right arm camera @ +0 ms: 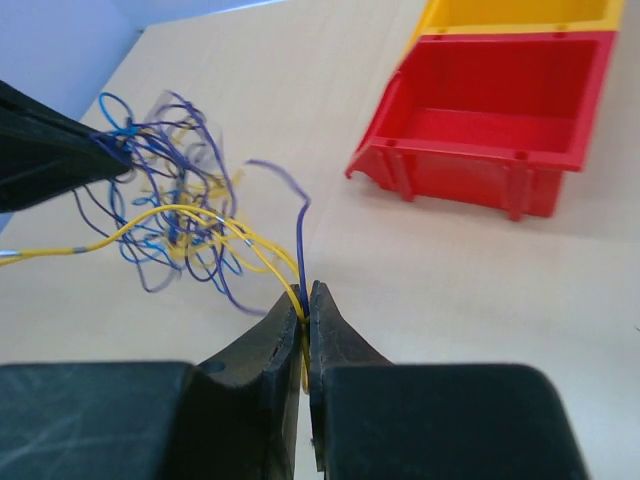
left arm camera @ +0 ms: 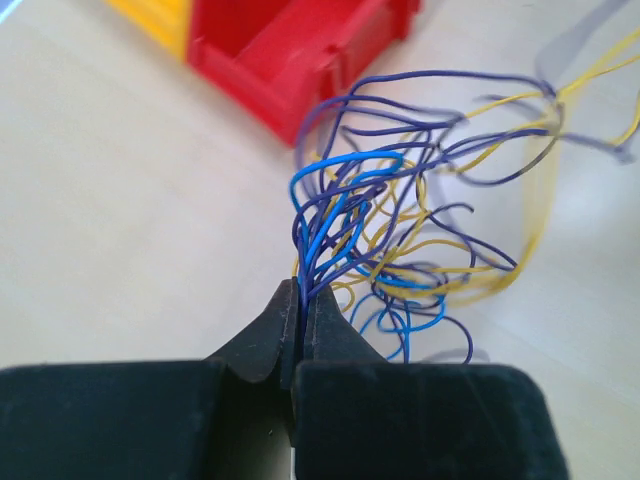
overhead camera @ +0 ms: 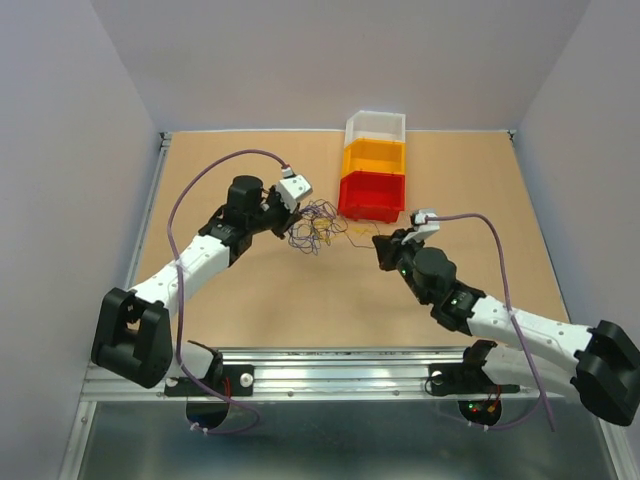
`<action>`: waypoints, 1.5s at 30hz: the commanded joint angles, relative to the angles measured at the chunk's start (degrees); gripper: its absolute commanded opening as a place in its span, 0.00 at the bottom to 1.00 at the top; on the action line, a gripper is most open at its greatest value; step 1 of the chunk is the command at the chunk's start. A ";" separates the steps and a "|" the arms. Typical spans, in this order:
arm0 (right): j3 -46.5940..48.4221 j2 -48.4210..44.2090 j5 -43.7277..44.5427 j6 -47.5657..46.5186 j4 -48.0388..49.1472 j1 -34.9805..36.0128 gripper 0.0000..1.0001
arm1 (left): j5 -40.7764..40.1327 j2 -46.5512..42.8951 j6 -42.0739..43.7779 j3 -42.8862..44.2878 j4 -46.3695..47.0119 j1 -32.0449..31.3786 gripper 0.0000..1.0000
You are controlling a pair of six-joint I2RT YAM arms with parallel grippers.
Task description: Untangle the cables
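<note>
A tangle of thin cables in yellow, dark purple and blue hangs above the table just left of the red bin. My left gripper is shut on a bunch of blue and purple cables at the tangle's left side; its tip pinches them. My right gripper is shut on yellow cables and one purple cable at the tangle's right side, pinched at its tip. The left gripper's dark fingers show at the left of the right wrist view. No red cable is visible.
Three bins stand in a row at the back middle: red, yellow and white. The red bin is close to the tangle. A metal rail runs along the near table edge.
</note>
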 commanded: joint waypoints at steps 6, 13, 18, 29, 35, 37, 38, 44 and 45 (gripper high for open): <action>-5.44 -17.57 13.78 3.68 -14.56 -0.35 0.01 | -19.67 -2.73 -4.98 2.43 5.38 2.27 0.00; -6.33 -30.59 17.29 6.41 -24.83 -0.35 0.01 | -31.89 -5.79 -7.79 0.94 9.51 6.05 0.00; -5.89 -34.55 19.75 8.08 -28.98 -0.35 0.01 | -33.74 -8.87 -9.64 -0.11 11.43 10.27 0.00; -6.15 -45.63 26.01 12.13 -37.51 -0.44 0.01 | -35.72 -14.15 -12.37 -2.31 14.87 14.05 0.00; -4.84 -40.36 8.00 5.89 -32.94 -0.44 0.24 | -0.79 -16.53 -7.09 -4.25 11.80 12.65 0.00; -4.92 -36.24 3.79 4.66 -30.93 -0.35 0.34 | 1.30 -17.05 -5.87 -3.80 10.74 11.85 0.00; -4.92 -35.18 3.07 4.39 -30.22 -0.35 0.41 | 1.23 -17.31 -5.69 -3.98 10.74 11.77 0.00; -6.14 -25.43 -9.82 -1.66 -16.19 -0.35 0.94 | 12.18 -19.42 -3.32 -4.78 9.42 11.07 0.03; -6.76 -23.85 -13.51 -3.41 -11.80 -0.43 0.95 | 13.52 -19.42 -3.05 -4.69 8.72 10.80 0.04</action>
